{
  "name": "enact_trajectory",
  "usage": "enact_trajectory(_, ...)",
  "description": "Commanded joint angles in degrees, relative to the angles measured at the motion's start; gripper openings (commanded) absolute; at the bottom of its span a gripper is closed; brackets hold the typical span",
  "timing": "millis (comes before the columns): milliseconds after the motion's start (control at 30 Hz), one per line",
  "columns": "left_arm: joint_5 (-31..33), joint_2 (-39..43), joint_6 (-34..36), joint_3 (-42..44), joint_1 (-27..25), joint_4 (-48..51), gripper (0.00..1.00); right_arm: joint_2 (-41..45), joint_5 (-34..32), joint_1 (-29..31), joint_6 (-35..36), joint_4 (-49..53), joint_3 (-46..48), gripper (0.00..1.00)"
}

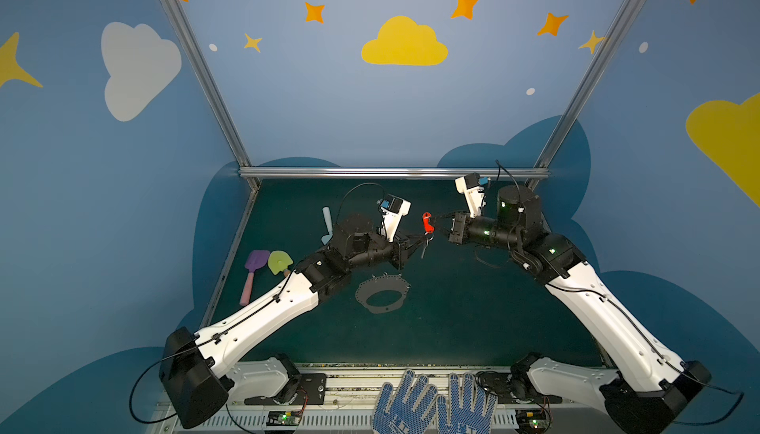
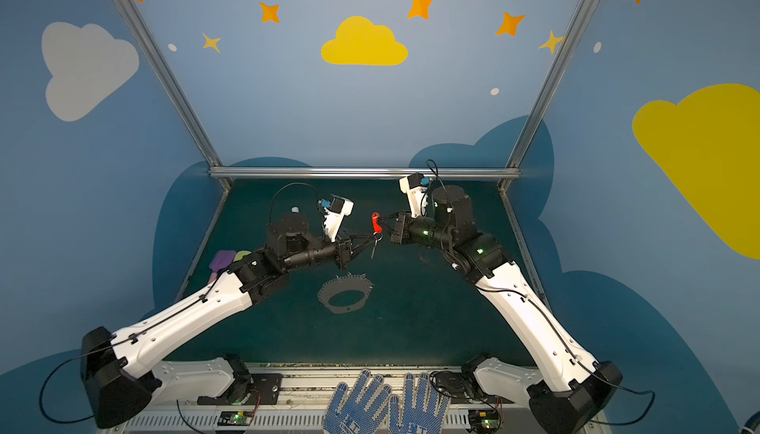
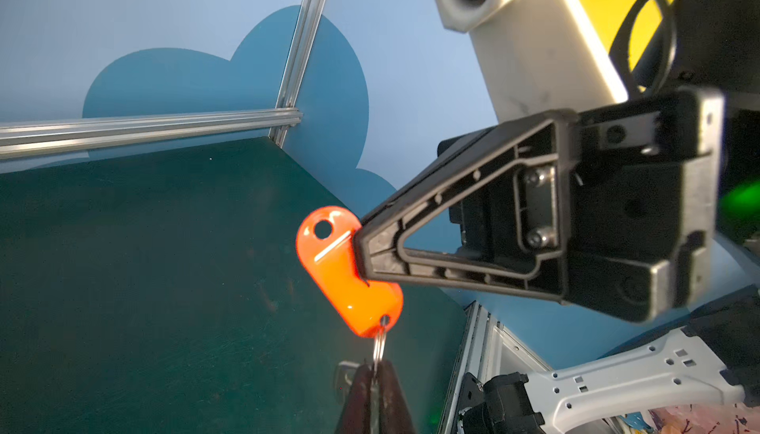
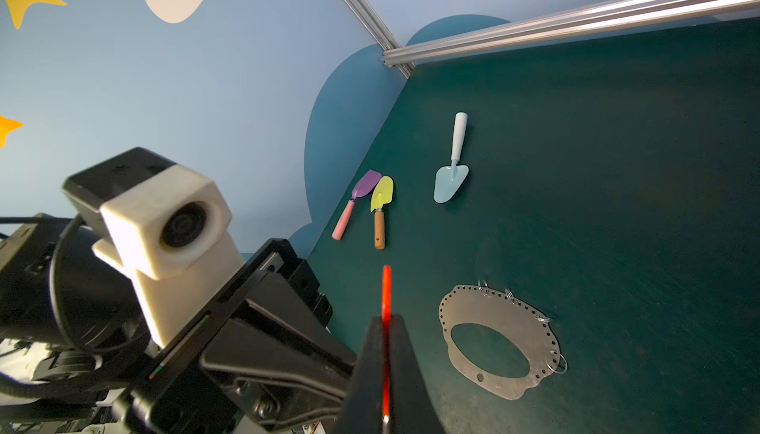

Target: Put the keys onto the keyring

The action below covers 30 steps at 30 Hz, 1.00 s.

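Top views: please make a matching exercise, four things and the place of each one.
1 key with orange tag
2 grey plate
3 blue trowel
4 purple shovel

a flat on the table, middle
b beside the yellow shovel
c in the air, held by left hand and right hand
d farthest back on the table

Pairs: 1-c; 2-a; 3-d; 4-b

The dark green table (image 4: 617,164) carries the keyring (image 4: 493,308) and three toy shovels (image 4: 451,187), apparently flat.

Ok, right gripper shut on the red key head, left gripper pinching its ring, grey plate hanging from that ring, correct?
No: the grey plate lies flat on the table, hanging from nothing, as both top views show. The rest holds.
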State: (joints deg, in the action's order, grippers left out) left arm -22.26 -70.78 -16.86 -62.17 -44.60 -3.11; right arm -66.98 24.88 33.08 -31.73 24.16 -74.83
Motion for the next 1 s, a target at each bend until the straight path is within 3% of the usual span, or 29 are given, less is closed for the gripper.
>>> enact_trajectory(0,0.1,1.2,0.9,-1.0,-0.2,0.0,0.06,1.2,-0.5,0.1,-0.6,-1.4,0.8,0.05)
enact_trajectory(67,-0.1,1.1,0.7,-0.9,0.0,-0.2,0.12,1.5,-0.6,0.0,-0.8,-1.8,1.0,0.05)
enact_trajectory(133,0.4,0.9,0.4,-0.5,-0.1,-0.4,0.29,1.7,-0.6,0.0,-0.9,-1.8,0.7,0.05)
enact_trajectory(367,-0.4,-0.2,-0.8,0.4,-0.2,-2.7,0.42,2.0,-0.3,0.0,-1.1,-2.0,0.4,0.04)
enact_trajectory(600,-0.6,-1.7,-1.1,-0.5,-0.7,-4.2,0.41,2.1,0.1,0.0,-1.6,-2.8,0.7,0.04)
enact_trajectory(967,0.8,-2.3,1.0,-1.9,-1.5,-3.4,0.22,2.5,0.5,0.0,-2.1,-3.7,1.2,0.04)
